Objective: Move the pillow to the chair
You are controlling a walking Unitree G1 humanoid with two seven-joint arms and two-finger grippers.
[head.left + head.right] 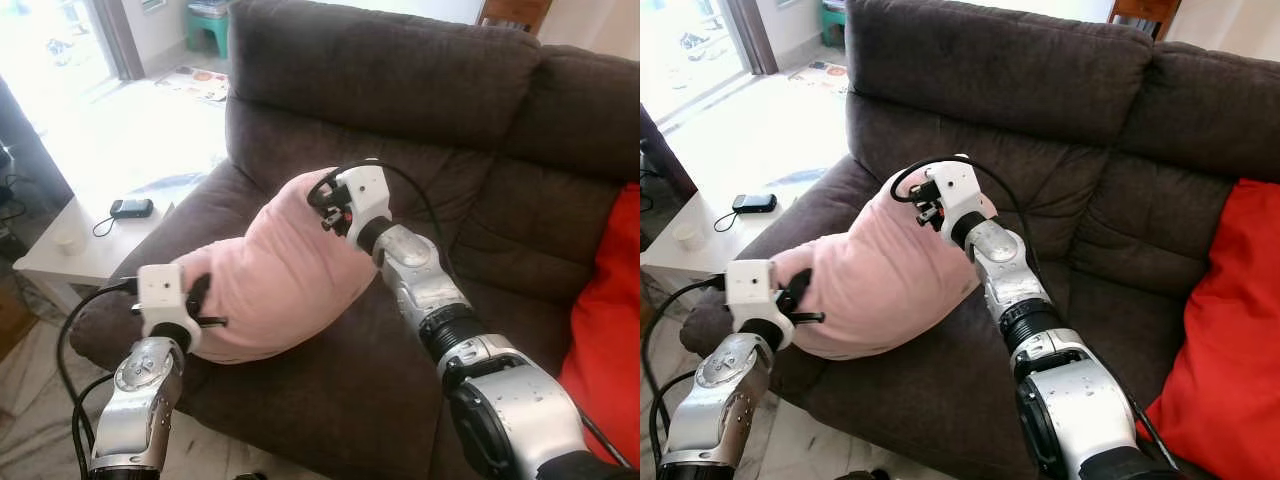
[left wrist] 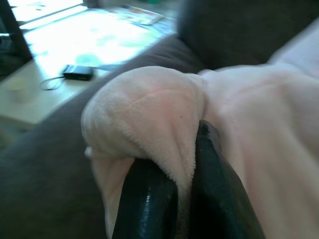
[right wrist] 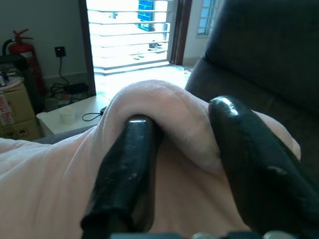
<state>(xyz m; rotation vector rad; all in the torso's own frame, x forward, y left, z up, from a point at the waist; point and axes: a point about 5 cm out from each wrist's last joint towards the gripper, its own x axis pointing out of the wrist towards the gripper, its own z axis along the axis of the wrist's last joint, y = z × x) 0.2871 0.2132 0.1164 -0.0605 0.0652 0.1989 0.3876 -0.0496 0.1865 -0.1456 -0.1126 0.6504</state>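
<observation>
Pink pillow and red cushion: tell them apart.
The pink pillow is pale and fluffy; the red cushion is bright and smooth. The pillow lies near the sofa's left arm, pinched at its ends by the left gripper and right gripper; the cushion leans untouched at the right end. Both are on the same dark sofa.

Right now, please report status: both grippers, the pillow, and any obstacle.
Left gripper shut on pink pillow corner. Right gripper shut on opposite end. Pillow bunched over brown sofa seat near armrest. Red cushion to the right, apart.
</observation>
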